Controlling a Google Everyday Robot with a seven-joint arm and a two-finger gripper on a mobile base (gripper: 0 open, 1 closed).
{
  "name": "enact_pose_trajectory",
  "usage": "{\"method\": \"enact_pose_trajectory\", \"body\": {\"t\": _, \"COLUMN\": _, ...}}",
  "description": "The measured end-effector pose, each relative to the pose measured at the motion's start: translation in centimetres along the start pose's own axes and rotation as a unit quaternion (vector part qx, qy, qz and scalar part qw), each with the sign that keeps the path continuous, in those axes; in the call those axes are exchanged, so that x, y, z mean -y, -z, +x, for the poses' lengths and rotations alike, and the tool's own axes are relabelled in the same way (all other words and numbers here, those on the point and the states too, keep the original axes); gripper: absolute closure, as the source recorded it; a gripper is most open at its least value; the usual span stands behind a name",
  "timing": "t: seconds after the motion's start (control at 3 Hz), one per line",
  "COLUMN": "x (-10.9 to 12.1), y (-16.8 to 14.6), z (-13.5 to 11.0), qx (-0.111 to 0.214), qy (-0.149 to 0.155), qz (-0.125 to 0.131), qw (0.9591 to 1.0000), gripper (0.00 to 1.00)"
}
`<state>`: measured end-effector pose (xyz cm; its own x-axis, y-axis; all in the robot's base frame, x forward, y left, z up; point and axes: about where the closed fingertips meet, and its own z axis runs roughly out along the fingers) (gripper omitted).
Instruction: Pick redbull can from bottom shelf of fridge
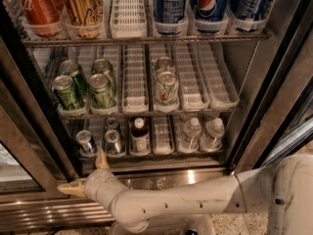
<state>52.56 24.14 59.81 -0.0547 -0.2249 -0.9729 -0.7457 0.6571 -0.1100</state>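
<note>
The fridge (274,72) stands open in the camera view. Its bottom shelf (161,153) holds white lane trays. Two slim silver-topped cans stand at its left front: the redbull can (86,142) and a similar one (114,142) beside it. My gripper (86,174) is below and in front of the shelf's left end, open and empty. One finger (101,158) points up between the two cans, just under the shelf edge. The other finger (71,189) points left over the ribbed base.
A dark bottle (139,134) and two water bottles (191,131) (213,131) share the bottom shelf. Green cans (68,92) stand at the left of the rack above, and cola and Pepsi cans on the top rack. The dark door frame (29,126) stands close on the left. My white arm (195,199) crosses the steel base.
</note>
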Motion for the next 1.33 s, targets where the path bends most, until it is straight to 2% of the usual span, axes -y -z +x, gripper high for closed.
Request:
{"method": "enact_pose_trajectory", "body": {"t": 0.33, "x": -0.3, "y": -0.6, "z": 0.3, "qx": 0.006, "qy": -0.007, "qz": -0.005, "qw": 0.9999, "gripper": 0.13}}
{"method": "enact_pose_trajectory", "body": {"t": 0.67, "x": -0.5, "y": -1.4, "z": 0.4, "qx": 0.010, "qy": -0.007, "qz": -0.021, "qw": 0.9997, "gripper": 0.22}}
{"method": "enact_pose_trajectory", "body": {"t": 1.0, "x": -0.2, "y": -1.8, "z": 0.2, "qx": 0.014, "qy": -0.003, "qz": -0.025, "qw": 0.9996, "gripper": 0.16}}
{"method": "enact_pose_trajectory", "body": {"t": 1.33, "x": -0.2, "y": -1.8, "z": 0.2, "qx": 0.014, "qy": -0.003, "qz": -0.025, "qw": 0.9996, "gripper": 0.20}}
